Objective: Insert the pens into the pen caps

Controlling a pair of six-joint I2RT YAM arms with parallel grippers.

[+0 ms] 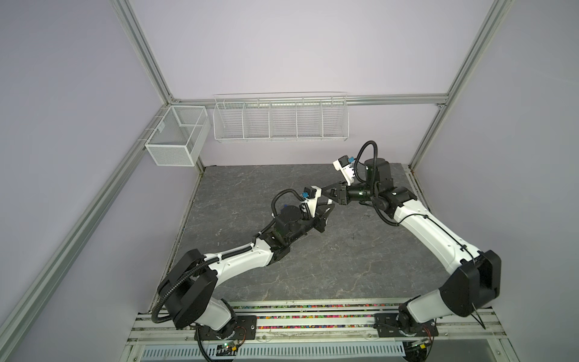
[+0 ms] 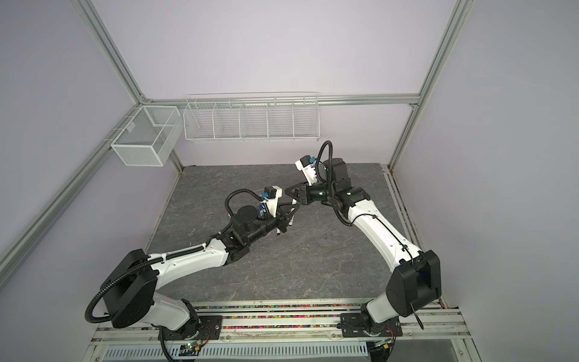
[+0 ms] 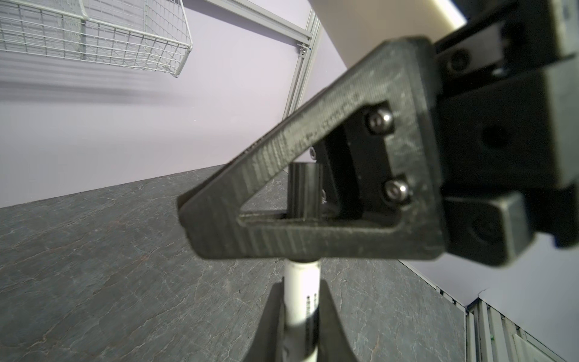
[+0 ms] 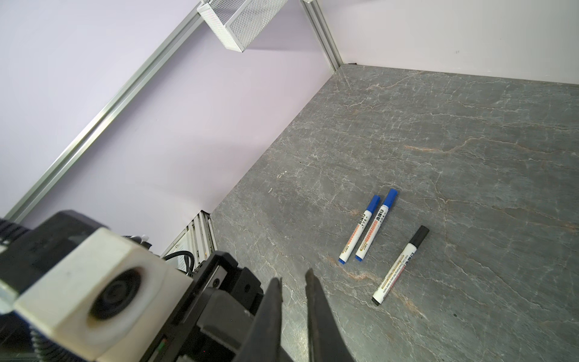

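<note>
Top views: left gripper and right gripper meet tip to tip above mid tabletop; held items too small to tell.

Left wrist: left fingers closed on white pen. Pen tip in black cap. Cap sits between right fingers, apparently clamped.

Right wrist: right fingers nearly together, cap hidden. Two blue-capped pens lie side by side on tabletop, black-capped pen just beside.
</note>
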